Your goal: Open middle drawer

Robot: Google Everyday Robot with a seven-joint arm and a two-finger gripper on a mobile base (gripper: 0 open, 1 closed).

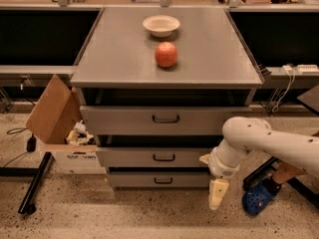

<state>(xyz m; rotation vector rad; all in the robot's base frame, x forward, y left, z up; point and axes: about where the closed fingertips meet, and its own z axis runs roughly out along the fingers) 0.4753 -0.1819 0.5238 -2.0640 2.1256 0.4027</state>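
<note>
The claw point(218, 195) hangs low right of the middle drawer, seemingly touching nothing; openness unclear.

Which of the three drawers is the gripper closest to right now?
The bottom drawer, the one with the smallest front. The gripper hangs just off its right end, lower than the middle drawer and the top drawer.

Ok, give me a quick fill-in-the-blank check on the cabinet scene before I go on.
1. The red fruit in front of the bowl is an ____.
2. The middle drawer is one of ____ stacked drawers.
3. The gripper hangs beside the ____ drawer, clear of the middle drawer's handle.
Missing words: apple, three, lowest.
</note>
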